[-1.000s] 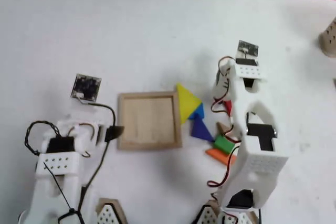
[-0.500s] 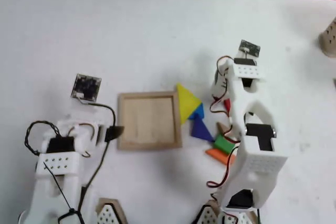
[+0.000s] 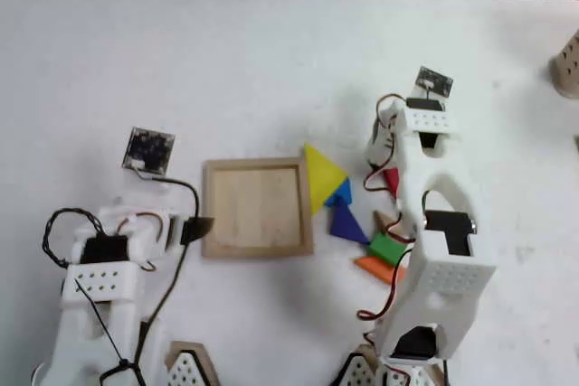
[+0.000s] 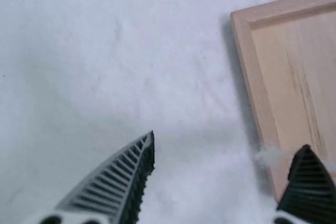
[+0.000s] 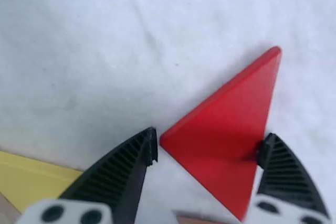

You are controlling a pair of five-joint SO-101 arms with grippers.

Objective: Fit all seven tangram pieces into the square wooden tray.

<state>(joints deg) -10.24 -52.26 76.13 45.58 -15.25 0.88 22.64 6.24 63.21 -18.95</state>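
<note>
Slightly farther out: right end effector (image 5: pixel 209 145).

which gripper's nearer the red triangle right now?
Right. The right gripper straddles the red triangle; the left gripper sits at the opposite edge of the wooden tray, the whole tray between them.

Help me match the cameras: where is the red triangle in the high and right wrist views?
High view: red triangle, partly hidden, right of the yellow triangle.
Right wrist view: red triangle between the fingertips of the right gripper.
Shared landmark: the yellow triangle.
</note>
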